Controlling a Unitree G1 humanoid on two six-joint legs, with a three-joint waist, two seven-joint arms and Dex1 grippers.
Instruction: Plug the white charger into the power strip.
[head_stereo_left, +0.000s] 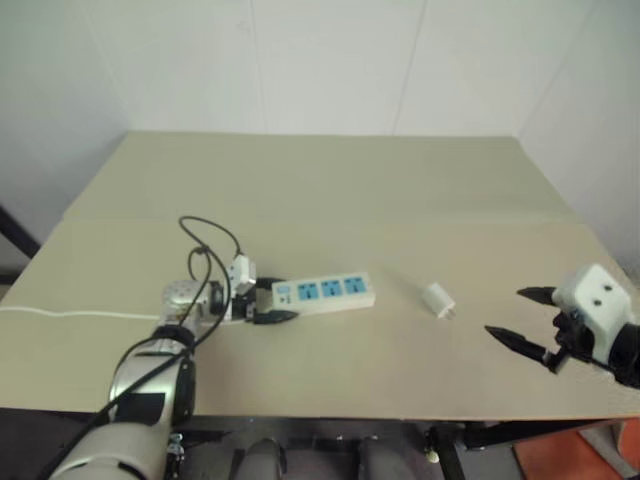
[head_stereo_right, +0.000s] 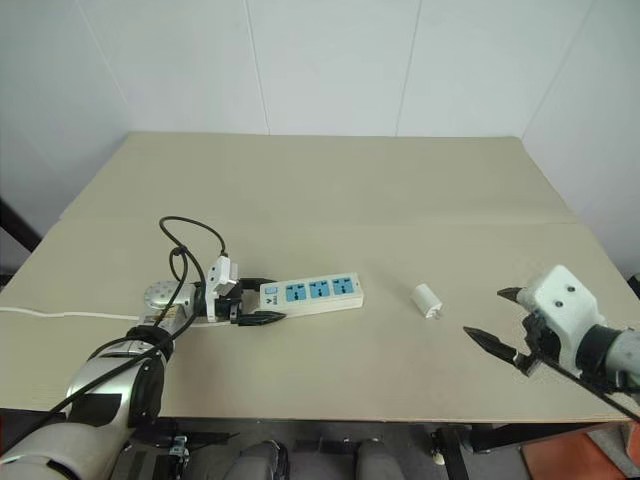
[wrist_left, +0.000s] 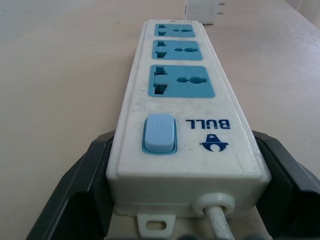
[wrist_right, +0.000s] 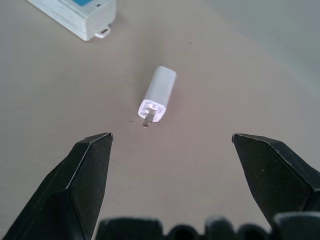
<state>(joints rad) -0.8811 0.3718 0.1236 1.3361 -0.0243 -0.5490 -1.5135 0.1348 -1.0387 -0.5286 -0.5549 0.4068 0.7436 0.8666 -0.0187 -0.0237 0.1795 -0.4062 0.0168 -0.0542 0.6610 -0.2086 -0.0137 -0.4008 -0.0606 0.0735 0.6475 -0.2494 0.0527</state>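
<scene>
Currently the power strip (head_stereo_left: 323, 293) is seen lying flat on the beige counter (head_stereo_left: 400, 200), its three blue socket faces turned upward and its switch end toward the robot's left. That switch end is clamped between the two black fingers of the left gripper (head_stereo_left: 262, 302), which is clenched on the strip's long sides (in the left wrist view a finger (wrist_left: 82, 195) is pressed against each flank of the white housing). A thin white cord (head_stereo_left: 70, 314) is led from that end away along the counter toward the left edge.

The white charger (head_stereo_left: 437, 299) is found on its side on the counter, just to the right of the strip's far end and apart from it, its metal prongs pointed toward the right gripper (head_stereo_left: 518, 316). That gripper is held released, its fingers spread wide, with nothing between them; it is poised near the charger without touching it, the charger (wrist_right: 158, 94) being framed between the fingertips (wrist_right: 95, 150) in the right wrist view.
</scene>
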